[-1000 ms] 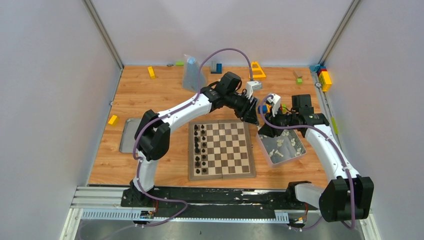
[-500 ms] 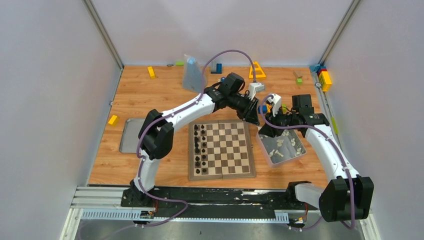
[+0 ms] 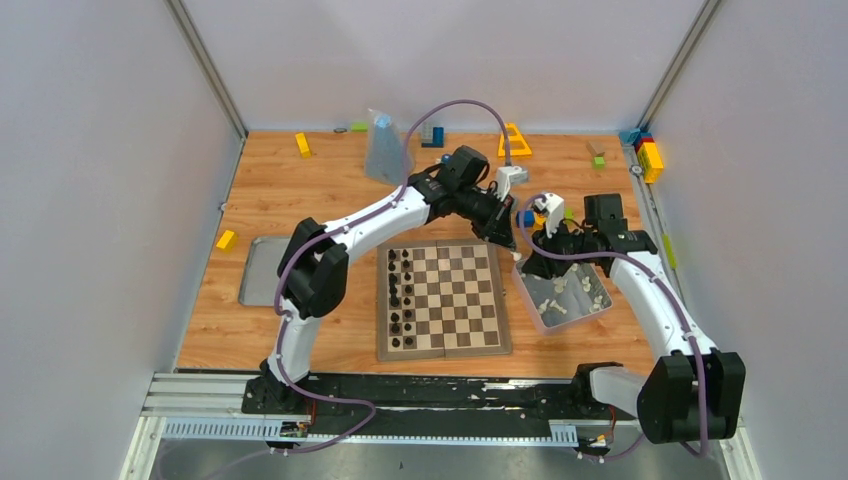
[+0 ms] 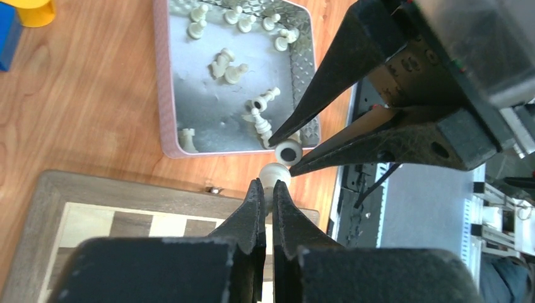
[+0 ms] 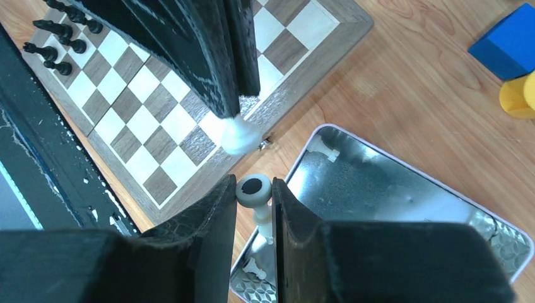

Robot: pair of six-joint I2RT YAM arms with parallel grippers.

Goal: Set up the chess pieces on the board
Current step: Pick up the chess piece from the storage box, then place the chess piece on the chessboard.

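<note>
The left claw (image 4: 265, 189) pinches 1 white piece (image 4: 276, 172) at its tips; the right claw (image 5: 253, 201) pinches a 2nd white piece (image 5: 253, 188). Both pieces nearly meet above the bench (image 3: 300, 200), between the board (image 3: 450, 300) corner and the tin (image 4: 156, 82).

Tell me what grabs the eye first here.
The left gripper and right gripper meet nearly tip to tip between the board and the metal tin, each shut on a white chess piece. Black pieces stand in the board's left two columns.

Robot lab test cell: plain grey wall panels (image 3: 90, 200), metal corner posts (image 3: 206, 65), wooden table (image 3: 300, 190), arms (image 3: 370, 215) bolted to rail (image 3: 200, 405), scattered toy blocks (image 3: 650, 158).
</note>
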